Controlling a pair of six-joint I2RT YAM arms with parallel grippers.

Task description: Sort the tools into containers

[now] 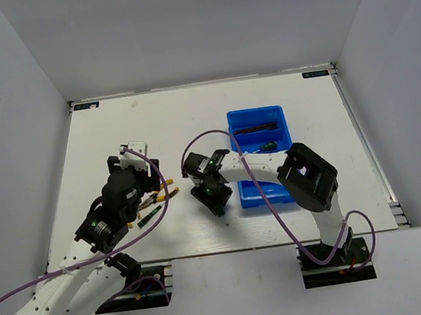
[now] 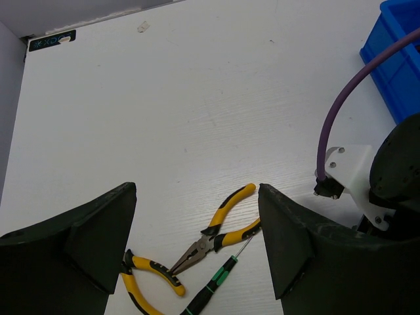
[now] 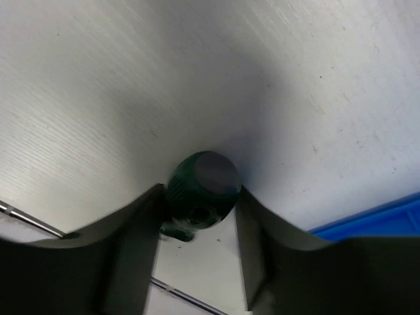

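The right gripper [image 3: 199, 197] is clamped on a stubby green-handled screwdriver [image 3: 205, 176], close over the table [image 1: 189, 114], just left of the blue tray [image 1: 255, 110]. The left gripper [image 2: 197, 191] hangs with its fingers wide apart over yellow-handled pliers [image 2: 220, 231] and a slim green tool [image 2: 211, 285], both lying on the table

a white bench [image 1: 190, 121] with a faint grain is lying between plain grey walls [image 1: 193, 28] that are closing it in on three sides. a small dark label [image 1: 86, 106] is sitting at its far left corner and a second label [image 1: 314, 74] at the far right. a metal rail [image 1: 363, 137] is running along the right edge. a tiny pale scrap [image 2: 142, 27] is lying near the far edge.
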